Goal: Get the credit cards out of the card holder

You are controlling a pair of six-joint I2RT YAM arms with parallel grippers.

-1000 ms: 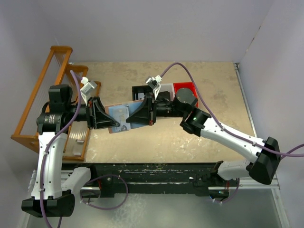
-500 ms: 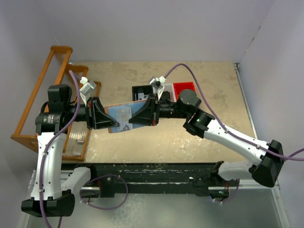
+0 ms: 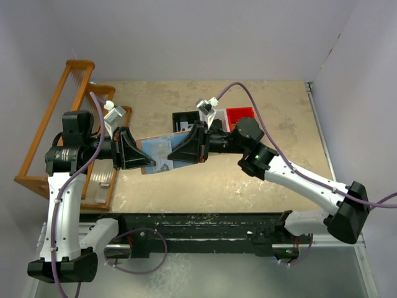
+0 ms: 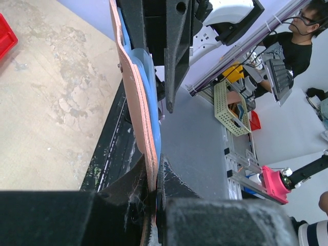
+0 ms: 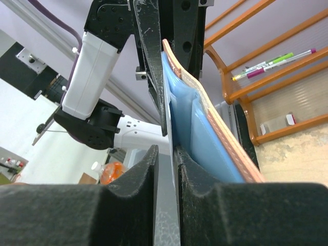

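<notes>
As overhead shows too, left claw (image 4: 154, 201) clamps the card holder (image 4: 137, 102) (wrist view).

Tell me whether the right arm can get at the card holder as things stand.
Probably yes. The left gripper clamps one edge of the card holder, holding it up, and the right gripper, jaws slightly parted, sits right at its opposite edge with nothing in the way.

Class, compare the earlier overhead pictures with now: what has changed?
The right gripper slid slightly rightward, away from the left gripper, and its fingers parted a little. The left gripper stayed clamped on the card holder, which did not move.
</notes>
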